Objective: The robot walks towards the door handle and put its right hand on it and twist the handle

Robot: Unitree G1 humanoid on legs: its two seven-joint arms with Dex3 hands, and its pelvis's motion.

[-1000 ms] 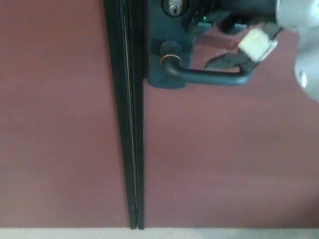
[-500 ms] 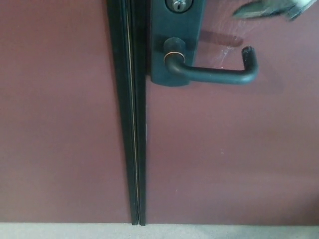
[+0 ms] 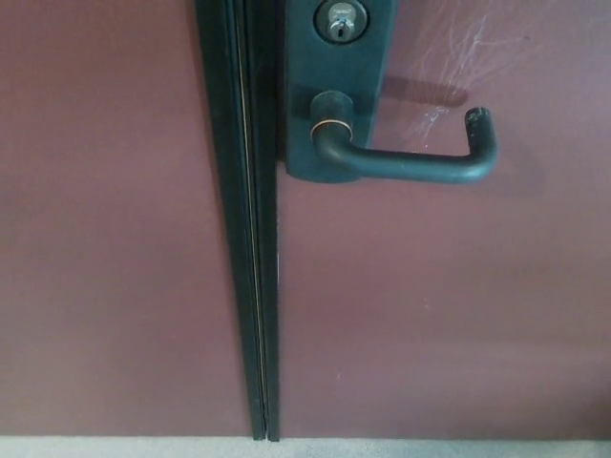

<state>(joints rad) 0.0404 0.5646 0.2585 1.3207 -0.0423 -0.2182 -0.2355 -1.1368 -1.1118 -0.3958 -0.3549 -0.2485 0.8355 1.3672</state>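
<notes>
Black door handle (image 3: 410, 162) is seen lying level against the maroon door (image 3: 430, 315), its long axis horizontal, tip bent up. Neither hand is shown, so finger state and direction cannot be told.

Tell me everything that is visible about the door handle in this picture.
The door handle is a dark lever, apparently metal with a matte finish. It starts at a round neck with a thin copper-coloured ring, bends, and runs level toward picture right, where its tip turns back toward the door. It sits on a dark backplate that also carries a keyhole cylinder above the neck, close to the dark seam between two reddish-brown door leaves. Nothing touches it; no robot hand is in view.
</notes>
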